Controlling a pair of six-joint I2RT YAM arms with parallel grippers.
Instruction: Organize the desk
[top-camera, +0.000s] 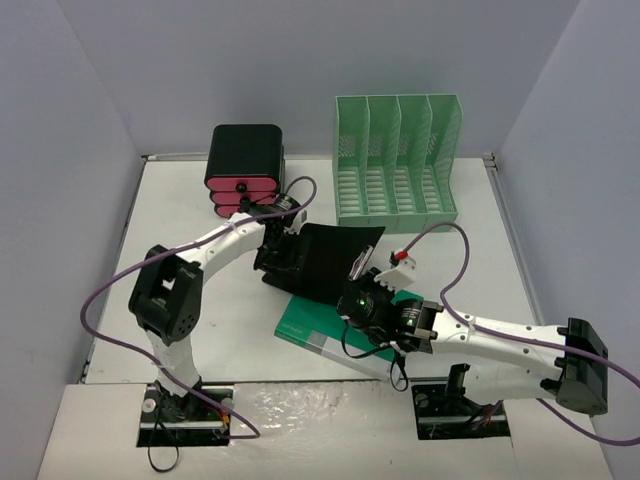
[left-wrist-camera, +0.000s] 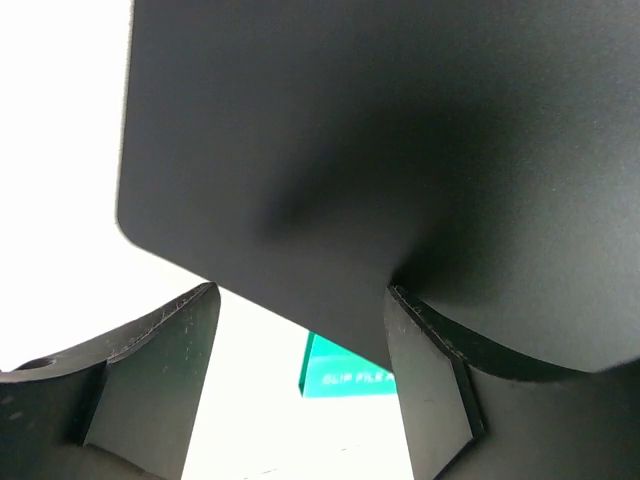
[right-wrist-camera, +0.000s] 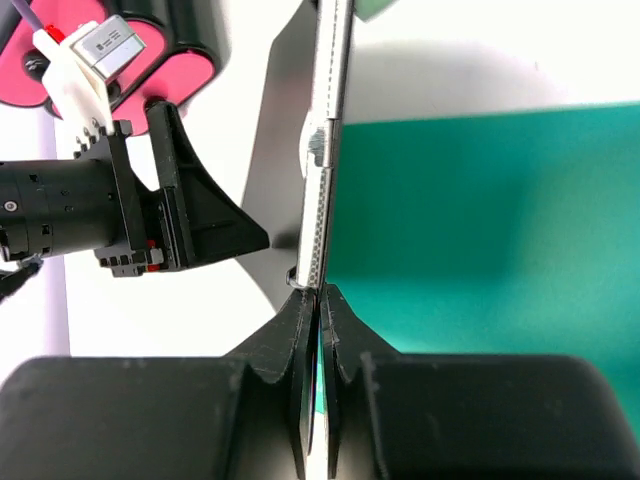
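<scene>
On the white desk (top-camera: 190, 210) a teal clip file (top-camera: 308, 330) lies flat in the middle. Above it a thin black board (top-camera: 325, 262) with a silver edge strip stands tilted up. My right gripper (top-camera: 357, 288) is shut on the board's near edge; the right wrist view shows its jaws (right-wrist-camera: 320, 292) pinched on the thin edge, the teal file (right-wrist-camera: 480, 220) to their right. My left gripper (top-camera: 272, 254) is at the board's left side, open. In the left wrist view the black board (left-wrist-camera: 380, 150) fills the frame above the spread fingers (left-wrist-camera: 150, 370), with the teal file (left-wrist-camera: 345, 372) beyond.
A mint-green file sorter (top-camera: 397, 160) with several slots stands at the back right. A black and pink stack of drawers (top-camera: 243, 170) stands at the back left. Pale grey walls (top-camera: 60, 200) close in the desk. Purple cables (top-camera: 455, 262) loop over both arms.
</scene>
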